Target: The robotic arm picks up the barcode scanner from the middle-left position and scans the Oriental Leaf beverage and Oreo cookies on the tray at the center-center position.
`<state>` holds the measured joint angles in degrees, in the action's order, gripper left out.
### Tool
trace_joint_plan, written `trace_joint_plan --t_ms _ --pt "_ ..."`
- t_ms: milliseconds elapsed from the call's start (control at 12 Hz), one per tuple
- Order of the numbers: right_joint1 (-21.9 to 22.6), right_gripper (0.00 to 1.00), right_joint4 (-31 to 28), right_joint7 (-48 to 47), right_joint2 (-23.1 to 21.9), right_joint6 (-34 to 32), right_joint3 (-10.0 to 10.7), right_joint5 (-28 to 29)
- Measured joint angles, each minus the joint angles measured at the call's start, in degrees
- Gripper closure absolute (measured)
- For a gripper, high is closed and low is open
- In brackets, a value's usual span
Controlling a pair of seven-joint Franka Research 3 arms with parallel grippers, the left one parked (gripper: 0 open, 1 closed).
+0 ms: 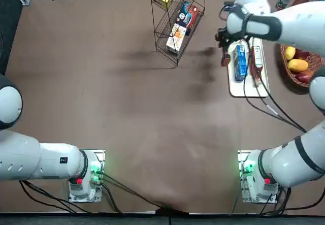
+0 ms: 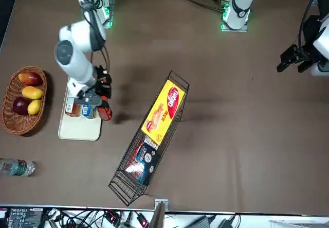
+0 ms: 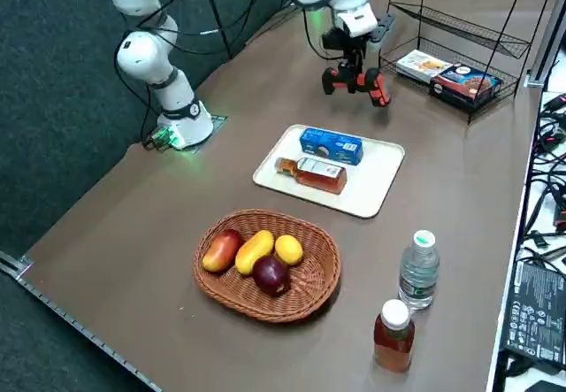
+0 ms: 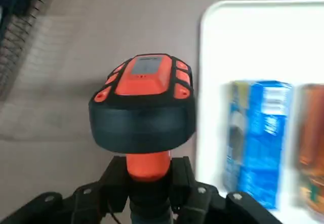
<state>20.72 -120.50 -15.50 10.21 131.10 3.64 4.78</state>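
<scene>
Brown tabletop [image 1: 152, 108], dark green floor [image 3: 53, 100] beyond; rt gripper [image 4: 149, 176] closed on scanner [image 4: 144, 102] beside white tray [image 3: 371, 193].
Tray: blue pack [image 3: 332, 145], tea bottle [image 3: 311, 174]; fruit basket [image 3: 309, 295] & wire rack [image 3: 451, 78] nearby.

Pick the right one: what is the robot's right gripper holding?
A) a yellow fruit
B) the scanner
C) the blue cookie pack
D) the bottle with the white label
B: the scanner is pinched in the right gripper, while the cookies and the bottle lie on the tray.
</scene>
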Motion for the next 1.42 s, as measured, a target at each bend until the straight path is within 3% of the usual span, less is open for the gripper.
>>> trace_joint_plan --t_ms 333,750,1417 --pt "-6.7 0.57 2.7 8.5 -4.2 -12.6 0.3 0.0" --pt "-11.7 0.57 3.5 10.8 -2.5 -13.1 0.4 0.0" --pt "-13.7 0.57 4.2 11.6 0.8 -13.0 0.4 0.0"
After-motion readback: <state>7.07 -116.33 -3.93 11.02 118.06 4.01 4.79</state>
